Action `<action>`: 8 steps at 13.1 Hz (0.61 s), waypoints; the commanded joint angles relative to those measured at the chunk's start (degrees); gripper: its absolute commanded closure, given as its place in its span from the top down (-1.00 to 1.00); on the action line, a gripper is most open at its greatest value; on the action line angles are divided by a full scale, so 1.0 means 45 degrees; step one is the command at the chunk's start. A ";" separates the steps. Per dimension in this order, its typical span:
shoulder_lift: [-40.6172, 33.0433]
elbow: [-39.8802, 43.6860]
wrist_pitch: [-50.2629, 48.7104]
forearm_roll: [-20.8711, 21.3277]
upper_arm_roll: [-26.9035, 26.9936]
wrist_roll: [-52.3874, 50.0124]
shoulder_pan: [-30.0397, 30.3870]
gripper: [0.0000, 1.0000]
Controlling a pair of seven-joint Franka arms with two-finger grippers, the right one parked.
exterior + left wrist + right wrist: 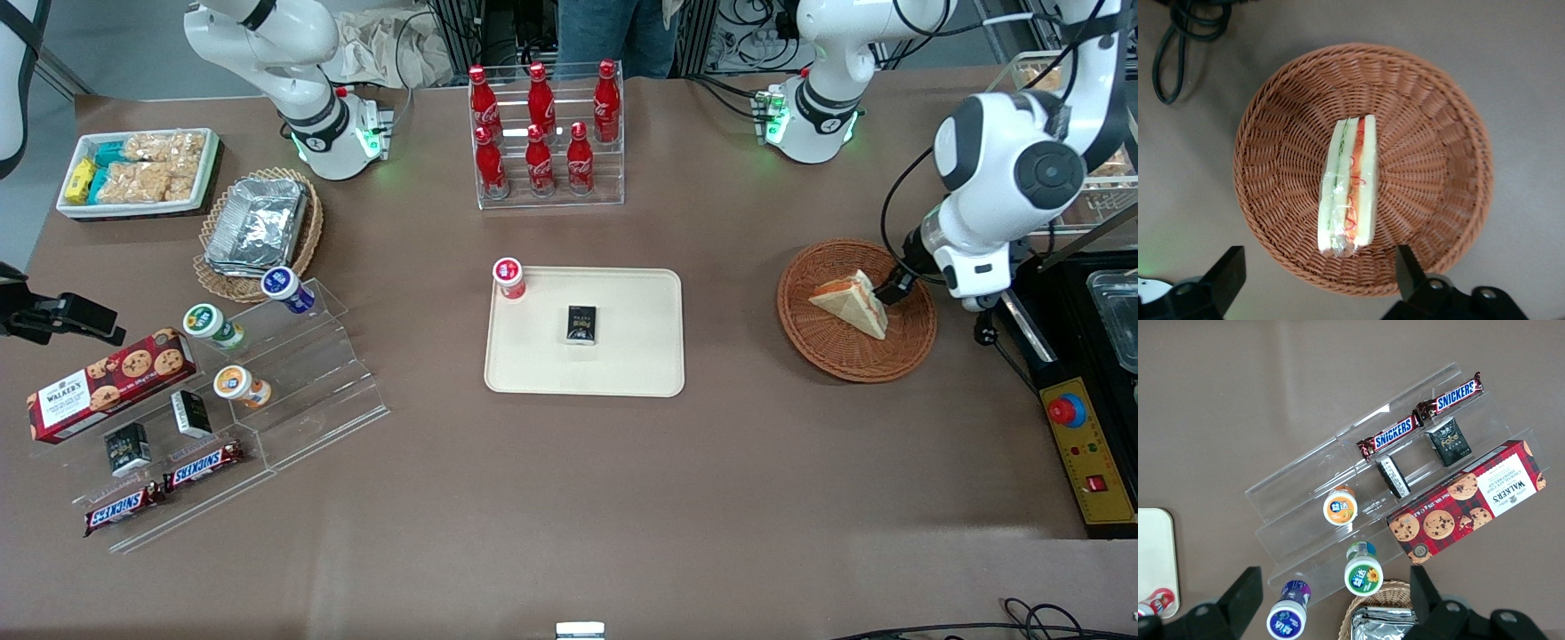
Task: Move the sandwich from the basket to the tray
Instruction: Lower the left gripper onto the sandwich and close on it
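The sandwich (853,302) is a wrapped white-bread wedge with orange-red and green filling, lying in the round reddish-brown wicker basket (805,333) toward the working arm's end of the table. My left gripper (892,290) hovers well above the basket, at the sandwich's end, open and empty. In the left wrist view the sandwich (1350,183) lies in the middle of the basket (1438,167), and the gripper (1318,273) has its fingers spread wide over the basket's rim. The cream tray (622,364) lies at the table's middle.
On the tray stand a red-capped cup (508,277) and a small black box (582,324). A rack of red cola bottles (544,133) stands farther from the front camera. A control box with a red button (1080,444) lies beside the basket. A clear snack stand (267,391) is toward the parked arm's end.
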 commanded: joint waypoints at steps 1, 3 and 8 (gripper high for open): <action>0.0415 -0.0372 0.0726 -0.0059 -0.0099 -0.0447 0.0181 1.00; 0.0748 -0.0587 0.1254 -0.0078 -0.0118 -0.0506 0.0161 1.00; 0.1392 -0.1114 0.2620 -0.0117 -0.0138 -0.0546 0.0142 1.00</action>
